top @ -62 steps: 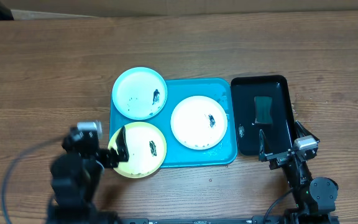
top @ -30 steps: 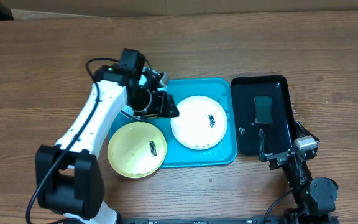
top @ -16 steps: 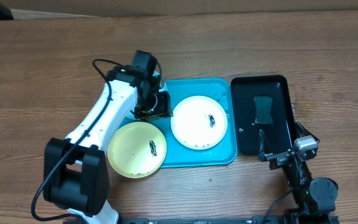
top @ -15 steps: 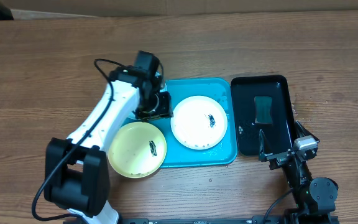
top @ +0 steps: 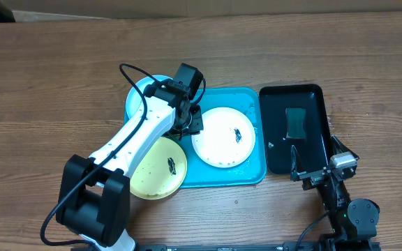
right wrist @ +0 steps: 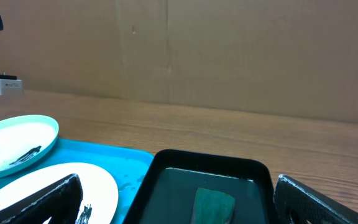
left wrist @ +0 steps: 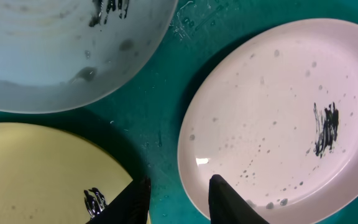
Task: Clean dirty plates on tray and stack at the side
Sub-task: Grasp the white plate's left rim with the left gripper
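Turquoise tray (top: 255, 176), centre frame, holds three smudged plates. The light blue plate (top: 138, 104) sits at its upper-left corner and hangs over the rim. The yellow-green plate (top: 160, 171) at the lower-left corner also overhangs the rim. The white plate (top: 222, 138) lies fully inside, centre-right. Left fingers (left wrist: 132, 202) are apart with nothing between them, over bare tray floor between the yellow-green and white plates. The black tray (top: 317, 94) just right of it holds a green sponge (top: 296, 123). Right fingers (right wrist: 42, 199) are spread wide and empty, at the black tray's lower edge. Wood-grain surface (top: 47, 84). Brown board wall (right wrist: 229, 56) behind.
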`<state>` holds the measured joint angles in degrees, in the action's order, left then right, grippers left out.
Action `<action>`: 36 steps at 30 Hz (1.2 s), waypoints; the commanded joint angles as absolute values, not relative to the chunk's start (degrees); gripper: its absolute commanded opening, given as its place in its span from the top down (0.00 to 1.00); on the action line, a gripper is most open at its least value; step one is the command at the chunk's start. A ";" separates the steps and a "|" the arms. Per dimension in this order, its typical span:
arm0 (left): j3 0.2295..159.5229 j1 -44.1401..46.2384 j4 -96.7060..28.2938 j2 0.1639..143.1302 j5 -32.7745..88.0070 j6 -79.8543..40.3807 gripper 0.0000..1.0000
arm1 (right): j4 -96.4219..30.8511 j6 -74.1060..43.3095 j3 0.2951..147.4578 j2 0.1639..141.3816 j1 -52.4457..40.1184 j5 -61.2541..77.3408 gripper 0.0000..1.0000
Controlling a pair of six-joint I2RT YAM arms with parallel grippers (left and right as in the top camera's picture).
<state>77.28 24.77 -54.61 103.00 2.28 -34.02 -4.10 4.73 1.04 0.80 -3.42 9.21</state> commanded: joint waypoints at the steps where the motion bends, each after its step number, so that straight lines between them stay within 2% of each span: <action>1: 76.90 24.80 -54.54 103.79 1.06 -35.16 0.67 | -3.77 4.95 0.45 0.38 -3.25 9.52 0.00; 13: 72.44 24.84 -50.78 103.79 1.08 -35.14 0.60 | -3.79 4.95 0.45 0.38 -3.25 9.52 0.00; 18: 72.34 24.84 -50.46 103.79 1.06 -34.70 0.61 | -3.79 4.95 0.45 0.38 -3.25 9.52 0.00; 23: 71.24 25.61 -48.34 103.79 1.04 -34.68 0.69 | -3.79 4.95 0.45 0.38 -3.25 9.52 0.00; 36: 68.27 27.46 -44.29 103.79 -0.23 -33.63 0.67 | -3.79 4.95 0.45 0.38 -3.25 9.52 0.00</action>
<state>68.69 27.31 -44.49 103.02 0.97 -34.37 -4.12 4.75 1.04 0.80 -3.42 9.21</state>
